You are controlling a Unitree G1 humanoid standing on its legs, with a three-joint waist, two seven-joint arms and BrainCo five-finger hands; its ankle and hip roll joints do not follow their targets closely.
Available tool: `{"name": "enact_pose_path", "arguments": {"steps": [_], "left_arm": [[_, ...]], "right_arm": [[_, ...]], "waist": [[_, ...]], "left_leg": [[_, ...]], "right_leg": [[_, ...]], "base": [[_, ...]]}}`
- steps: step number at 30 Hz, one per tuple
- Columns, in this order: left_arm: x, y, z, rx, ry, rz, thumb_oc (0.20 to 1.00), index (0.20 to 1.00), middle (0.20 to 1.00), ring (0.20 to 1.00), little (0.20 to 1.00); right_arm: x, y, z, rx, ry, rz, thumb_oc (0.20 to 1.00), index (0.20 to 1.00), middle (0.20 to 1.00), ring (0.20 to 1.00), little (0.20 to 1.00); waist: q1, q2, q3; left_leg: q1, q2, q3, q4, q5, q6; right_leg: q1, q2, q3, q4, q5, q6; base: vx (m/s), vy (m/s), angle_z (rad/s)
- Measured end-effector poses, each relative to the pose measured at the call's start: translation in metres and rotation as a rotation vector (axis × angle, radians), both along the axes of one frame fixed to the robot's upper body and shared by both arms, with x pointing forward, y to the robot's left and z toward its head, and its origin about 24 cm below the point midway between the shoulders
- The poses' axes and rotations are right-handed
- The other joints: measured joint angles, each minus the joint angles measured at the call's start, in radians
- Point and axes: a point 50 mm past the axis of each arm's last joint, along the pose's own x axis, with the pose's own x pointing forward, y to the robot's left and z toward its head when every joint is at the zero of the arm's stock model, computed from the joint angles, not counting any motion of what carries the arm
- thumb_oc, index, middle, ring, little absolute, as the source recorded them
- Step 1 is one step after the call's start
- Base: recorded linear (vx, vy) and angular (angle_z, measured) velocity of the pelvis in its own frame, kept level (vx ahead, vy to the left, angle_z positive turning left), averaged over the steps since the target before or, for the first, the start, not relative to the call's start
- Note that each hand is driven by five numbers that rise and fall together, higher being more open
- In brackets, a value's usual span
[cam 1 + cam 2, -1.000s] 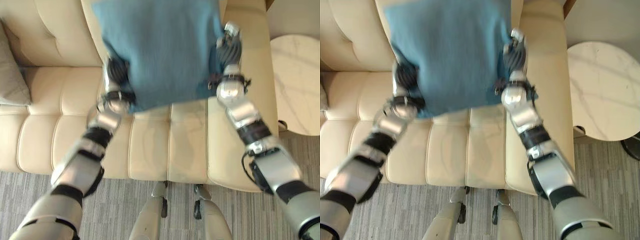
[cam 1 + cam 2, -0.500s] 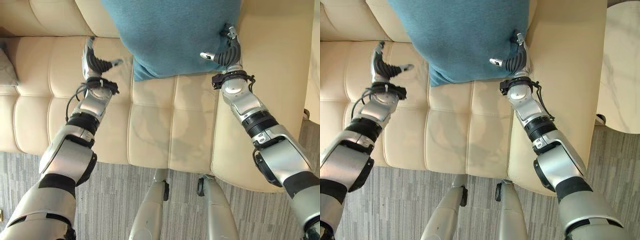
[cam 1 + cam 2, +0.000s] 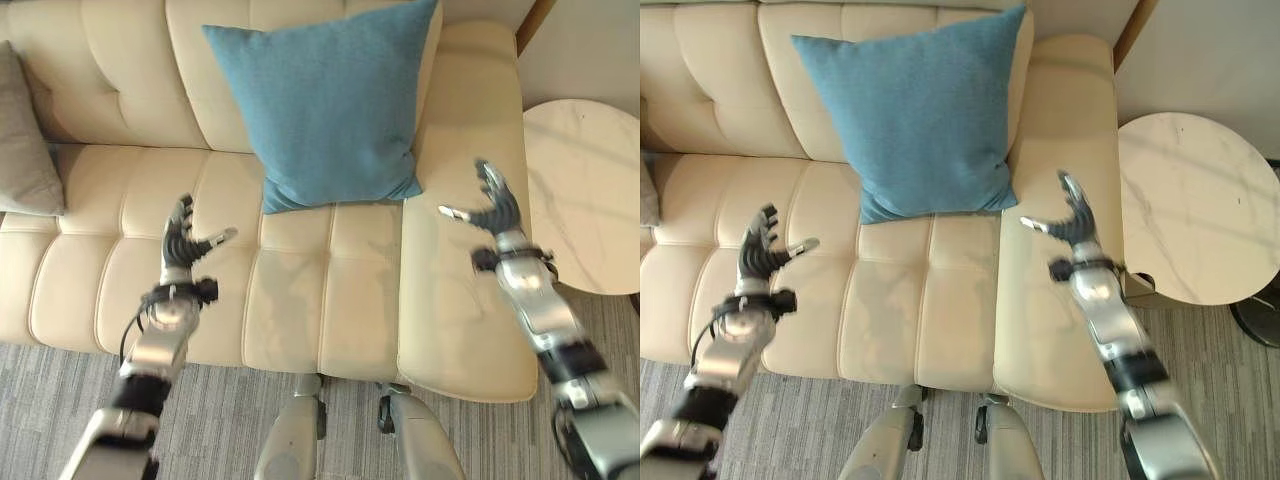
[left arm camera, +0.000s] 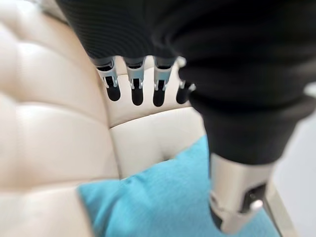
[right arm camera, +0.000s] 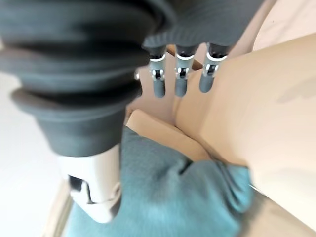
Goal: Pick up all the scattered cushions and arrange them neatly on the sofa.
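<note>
A blue cushion (image 3: 330, 105) stands upright on the cream sofa (image 3: 300, 290), leaning against the backrest at the right end of the seat. It also shows in the left wrist view as blue cushion (image 4: 163, 197) and in the right wrist view as blue cushion (image 5: 168, 197). My left hand (image 3: 180, 245) hovers open over the seat, to the left of and below the cushion, apart from it. My right hand (image 3: 492, 208) is open above the sofa's right armrest, to the right of the cushion and clear of it. A grey cushion (image 3: 25, 140) leans at the sofa's far left end.
A round white marble side table (image 3: 585, 195) stands right of the sofa's armrest (image 3: 470, 250). Grey striped carpet (image 3: 220, 420) runs along the sofa's front edge.
Both hands have let go of the blue cushion and drawn back towards me and outwards. The cushion now rests alone against the backrest. The camera has also shifted.
</note>
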Motion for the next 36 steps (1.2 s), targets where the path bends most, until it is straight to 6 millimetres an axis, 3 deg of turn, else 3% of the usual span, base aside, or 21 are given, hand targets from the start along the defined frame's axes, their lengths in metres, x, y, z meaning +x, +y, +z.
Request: {"name": "enact_pose_path", "arguments": {"steps": [1,7,10,11,12,13,15,18,19,20,21,22,23,24,25,26,27,28,29,32,36], "left_arm": [[-0.035,0.014,-0.033,-0.004,0.168,0.058,1.0,1.0,1.0,1.0,1.0],[-0.12,0.026,-0.103,-0.07,0.556,0.167,1.0,1.0,1.0,1.0,1.0],[-0.132,0.021,-0.115,-0.075,0.634,0.14,1.0,1.0,1.0,1.0,1.0],[-0.121,0.015,-0.115,-0.064,0.633,0.094,1.0,1.0,1.0,1.0,1.0],[-0.113,0.011,-0.114,-0.068,0.614,0.076,1.0,1.0,1.0,1.0,1.0],[-0.1,0.004,-0.11,-0.069,0.579,0.045,1.0,1.0,1.0,1.0,1.0],[-0.098,0.007,-0.106,-0.061,0.557,0.047,1.0,1.0,1.0,1.0,1.0],[-0.112,0.015,-0.111,-0.048,0.607,0.073,1.0,1.0,1.0,1.0,1.0],[-0.115,0.015,-0.114,-0.048,0.624,0.08,1.0,1.0,1.0,1.0,1.0],[-0.116,0.007,-0.12,-0.067,0.647,0.075,1.0,1.0,1.0,1.0,1.0],[-0.116,0.005,-0.121,-0.068,0.648,0.066,1.0,1.0,1.0,1.0,1.0],[-0.113,0.0,-0.12,-0.065,0.639,0.038,1.0,1.0,1.0,1.0,1.0],[-0.11,-0.01,-0.126,-0.072,0.66,0.013,1.0,1.0,1.0,1.0,1.0],[-0.108,-0.009,-0.126,-0.07,0.657,0.016,1.0,1.0,1.0,1.0,1.0],[-0.104,-0.009,-0.126,-0.067,0.656,0.016,1.0,1.0,1.0,1.0,1.0],[-0.101,-0.008,-0.124,-0.069,0.644,0.021,1.0,1.0,1.0,1.0,1.0],[-0.096,-0.008,-0.121,-0.067,0.622,0.016,1.0,1.0,1.0,1.0,1.0],[-0.092,-0.01,-0.119,-0.068,0.604,0.009,1.0,1.0,1.0,1.0,1.0],[-0.087,-0.012,-0.116,-0.065,0.583,-0.003,1.0,1.0,1.0,1.0,1.0],[-0.066,-0.017,-0.106,-0.033,0.521,-0.051,1.0,1.0,1.0,1.0,1.0],[-0.075,-0.013,-0.112,-0.032,0.565,-0.029,1.0,1.0,1.0,1.0,1.0]], "right_arm": [[-0.023,-0.013,-0.031,-0.023,0.147,-0.027,1.0,1.0,1.0,1.0,1.0],[-0.115,-0.056,-0.126,-0.016,0.602,-0.223,1.0,1.0,1.0,1.0,1.0],[-0.142,-0.051,-0.156,0.029,0.75,-0.264,1.0,1.0,1.0,1.0,1.0],[-0.143,-0.04,-0.167,0.051,0.794,-0.25,1.0,1.0,1.0,1.0,1.0],[-0.139,-0.035,-0.169,0.057,0.798,-0.239,1.0,1.0,1.0,1.0,1.0],[-0.131,-0.029,-0.168,0.071,0.779,-0.225,1.0,1.0,1.0,1.0,1.0],[-0.126,-0.029,-0.166,0.071,0.764,-0.224,1.0,1.0,1.0,1.0,1.0],[-0.115,-0.027,-0.162,0.07,0.725,-0.213,1.0,1.0,1.0,1.0,1.0],[-0.108,-0.025,-0.16,0.064,0.709,-0.2,1.0,1.0,1.0,1.0,1.0],[-0.105,-0.028,-0.159,0.048,0.708,-0.199,1.0,1.0,1.0,1.0,1.0],[-0.105,-0.027,-0.159,0.044,0.711,-0.194,1.0,1.0,1.0,1.0,1.0],[-0.101,-0.027,-0.156,0.028,0.703,-0.178,1.0,1.0,1.0,1.0,1.0],[-0.104,-0.037,-0.157,-0.009,0.728,-0.202,1.0,1.0,1.0,1.0,1.0],[-0.103,-0.036,-0.157,-0.01,0.726,-0.203,1.0,1.0,1.0,1.0,1.0],[-0.104,-0.038,-0.155,-0.029,0.723,-0.189,1.0,1.0,1.0,1.0,1.0],[-0.1,-0.039,-0.149,-0.024,0.688,-0.191,1.0,1.0,1.0,1.0,1.0],[-0.1,-0.041,-0.147,-0.017,0.677,-0.206,1.0,1.0,1.0,1.0,1.0],[-0.099,-0.044,-0.145,-0.022,0.673,-0.212,1.0,1.0,1.0,1.0,1.0],[-0.097,-0.044,-0.144,-0.024,0.667,-0.215,1.0,1.0,1.0,1.0,1.0],[-0.089,-0.038,-0.148,0.005,0.667,-0.22,1.0,1.0,1.0,1.0,1.0],[-0.089,-0.035,-0.153,0.045,0.678,-0.25,1.0,1.0,1.0,1.0,1.0]], "waist": [[-0.006,-0.007,-0.048],[-0.033,-0.015,-0.174],[-0.05,-0.034,-0.198],[-0.05,-0.034,-0.198],[-0.037,-0.013,-0.187],[-0.039,0.013,-0.184],[-0.019,0.007,-0.185],[0.011,-0.012,-0.214],[0.024,-0.018,-0.224],[0.029,0.011,-0.228],[0.032,0.018,-0.229],[0.042,0.014,-0.227],[0.051,0.021,-0.177],[0.044,-0.008,-0.183],[0.016,-0.025,-0.186],[-0.014,-0.05,-0.173],[-0.026,-0.055,-0.171],[-0.03,-0.043,-0.172],[-0.034,-0.016,-0.178],[-0.036,-0.02,-0.175],[-0.028,-0.033,-0.183]], "left_leg": [[0.022,-0.005,0.013,0.006,-0.027,0.028],[0.088,-0.036,0.066,0.014,-0.05,0.061],[0.098,-0.051,0.097,0.036,-0.05,0.073],[0.065,-0.053,0.111,0.085,-0.04,0.116],[0.043,-0.025,0.125,0.093,-0.035,0.155],[0.022,-0.005,0.107,0.1,-0.034,0.162],[0.035,-0.003,0.106,0.083,-0.011,0.172],[0.018,0.003,0.107,0.054,0.021,0.128],[-0.009,0.005,0.105,0.035,0.053,0.084],[-0.034,0.035,0.081,0.023,0.057,0.047],[-0.049,0.042,0.079,0.016,0.048,0.025],[-0.1,0.06,0.065,0.023,0.012,-0.03],[-0.211,0.061,0.002,0.157,0.039,-0.083],[-0.215,0.018,-0.009,0.207,0.005,-0.079],[-0.216,-0.032,-0.054,0.289,-0.032,-0.107],[-0.182,-0.07,-0.063,0.342,-0.072,-0.067],[-0.108,-0.059,-0.053,0.289,-0.069,-0.059],[-0.029,-0.04,-0.066,0.246,-0.031,-0.051],[0.029,-0.029,-0.105,0.161,-0.038,-0.035],[0.058,-0.018,-0.098,0.079,-0.052,-0.001],[0.088,-0.03,-0.069,0.012,-0.04,0.016]], "right_leg": [[0.015,-0.01,-0.002,0.001,-0.018,-0.017],[0.056,-0.05,0.005,-0.002,-0.012,0.005],[0.065,-0.067,0.019,0.014,0.022,0.055],[0.07,-0.084,-0.012,-0.032,0.029,0.07],[0.049,-0.077,-0.043,0.051,-0.005,0.078],[-0.021,-0.08,-0.064,0.317,-0.1,0.068],[0.056,-0.069,-0.053,0.523,-0.228,0.078],[0.236,-0.022,-0.036,0.347,-0.344,0.076],[0.274,0.004,-0.031,0.203,-0.36,0.01],[0.279,0.055,-0.025,0.13,-0.329,-0.031],[0.268,0.069,-0.014,0.115,-0.324,-0.038],[0.221,0.108,0.016,0.101,-0.268,-0.086],[0.129,0.099,-0.007,0.135,-0.215,-0.162],[0.104,0.052,-0.012,0.134,-0.169,-0.156],[0.113,0.011,-0.02,0.102,-0.139,-0.14],[0.146,-0.022,-0.037,0.054,-0.117,-0.117],[0.158,-0.038,-0.038,0.042,-0.107,-0.101],[0.167,-0.028,-0.035,0.047,-0.111,-0.09],[0.169,-0.014,-0.037,0.051,-0.113,-0.08],[0.158,-0.01,-0.051,0.047,-0.115,-0.031],[0.159,-0.033,-0.044,0.039,-0.103,-0.014]], "base": [[0.08,0.152,-0.38],[0.0,0.126,-0.25],[-0.23,0.052,-0.25],[-0.32,0.067,-0.21],[-0.23,0.012,-0.05],[-0.1,-0.057,-0.11],[-0.13,-0.105,0.07],[-0.2,-0.132,-0.19],[-0.29,-0.11,-0.02],[-0.49,-0.103,0.1],[-0.4,-0.068,0.21],[-0.62,-0.024,0.19],[-0.37,0.022,0.16],[-0.37,0.022,0.3],[-0.11,0.044,0.57],[-0.07,0.036,0.72],[-0.08,0.05,0.46],[-0.02,0.031,0.1],[-0.02,0.031,0.05],[-0.05,0.104,0.11],[-0.02,0.077,-0.04]]}}
